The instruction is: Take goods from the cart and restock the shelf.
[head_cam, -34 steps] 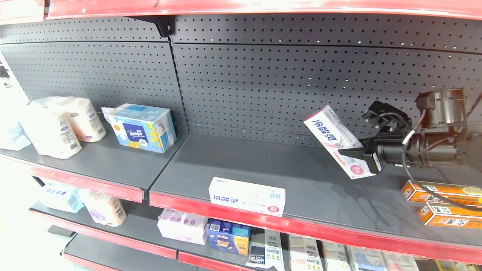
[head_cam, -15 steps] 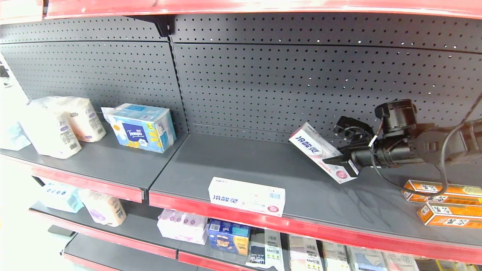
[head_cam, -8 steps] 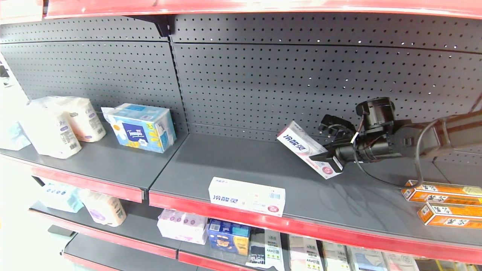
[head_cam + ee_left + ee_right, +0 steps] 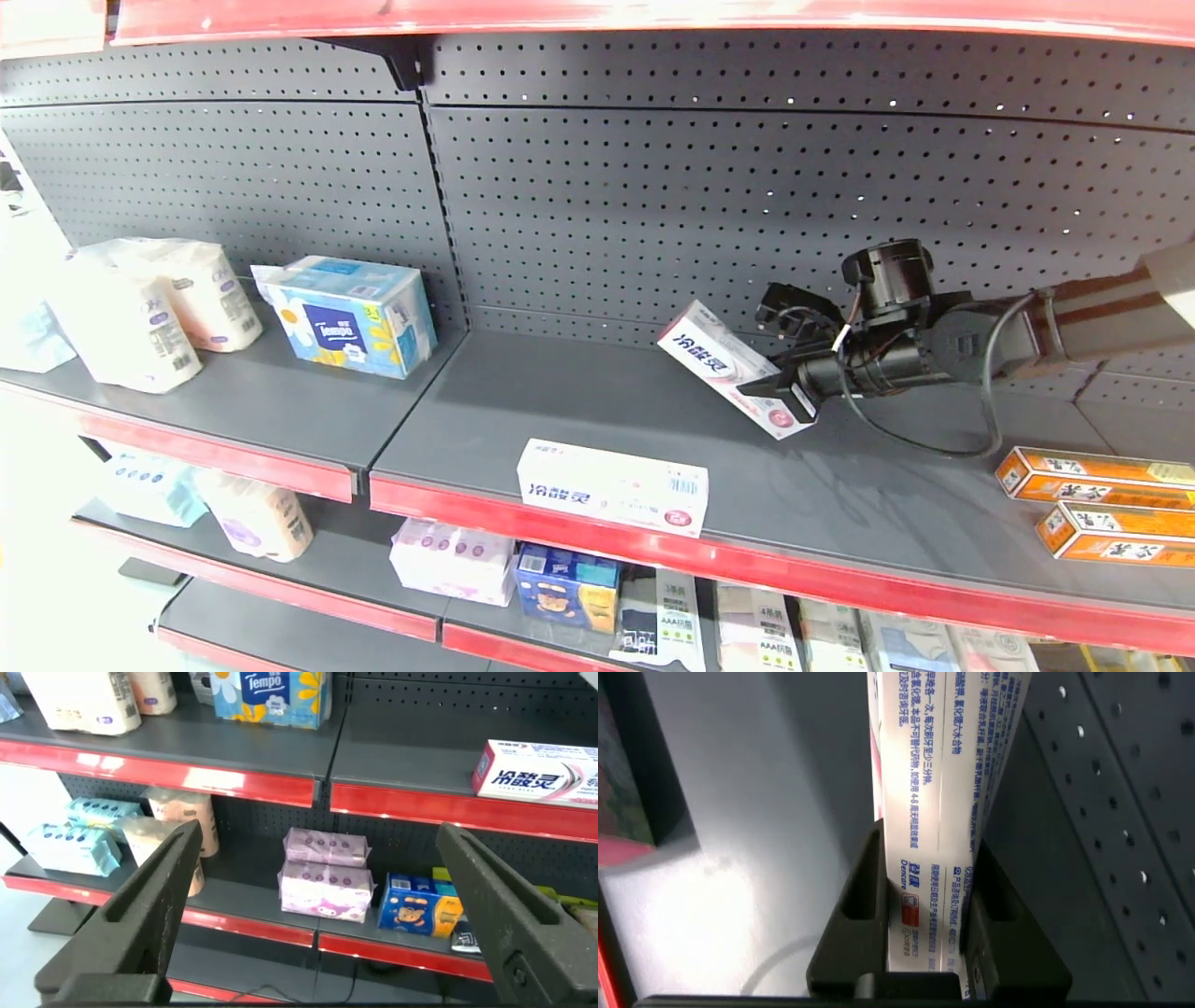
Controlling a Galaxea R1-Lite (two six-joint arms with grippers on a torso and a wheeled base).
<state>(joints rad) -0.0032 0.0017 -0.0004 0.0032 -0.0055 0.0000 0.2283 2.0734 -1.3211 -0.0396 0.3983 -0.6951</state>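
Since the dark grey metal shelf [image 4: 579,401] with its red front strip already carries one flat white toothpaste carton [image 4: 611,485] along its front edge, the long white-and-pink toothpaste carton [image 4: 714,359] hangs tilted near the back edge, probably to be laid down behind it. Clamped on that carton's lower end, the right gripper [image 4: 782,397] leaves its length free. Below the shelf's front edge, the left gripper [image 4: 320,835] is spread wide and grasps nothing.

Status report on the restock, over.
Right gripper shut on toothpaste box, tilted over the shelf. Left gripper open, empty. Second box lies at shelf front, apart.
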